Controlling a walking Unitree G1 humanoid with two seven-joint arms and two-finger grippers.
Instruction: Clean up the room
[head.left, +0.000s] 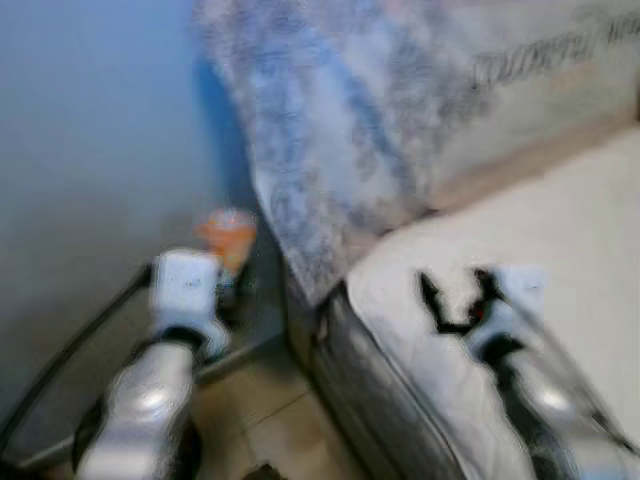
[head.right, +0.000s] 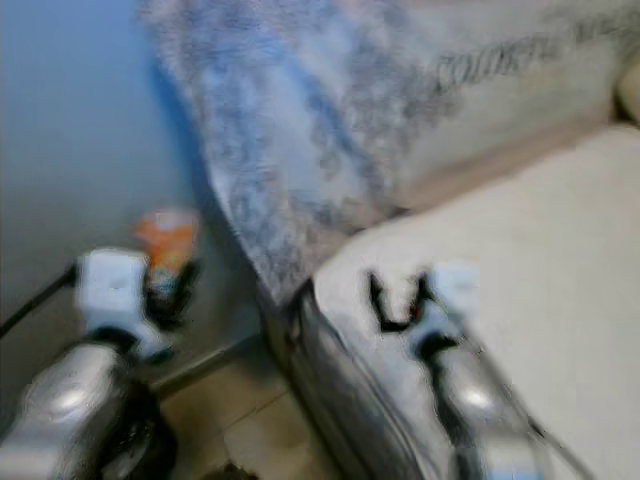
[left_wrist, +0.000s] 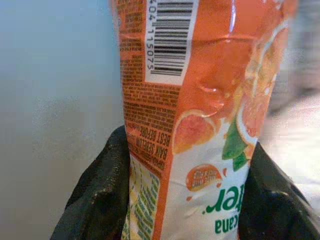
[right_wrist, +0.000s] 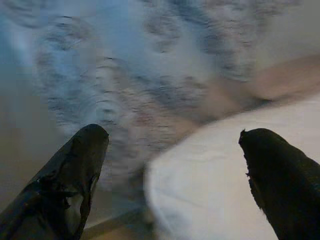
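Progress: left gripper (left_wrist: 180, 200) clamped on orange plastic juice bottle (left_wrist: 200, 100), disposal pending; right gripper (right_wrist: 175, 165) spread empty, white mattress (head.left: 560, 250) at 2 o'clock.

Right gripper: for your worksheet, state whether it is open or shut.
Open. The right gripper has its fingers spread wide, nothing between them, above the mattress.

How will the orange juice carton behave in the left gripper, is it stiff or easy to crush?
The orange juice carton shows dents and creases in its glossy skin, so it probably gives under pressure. That sheen suggests it could slip. The left gripper clamps it from both sides near one end, so the long free part may swing as the robot walks.
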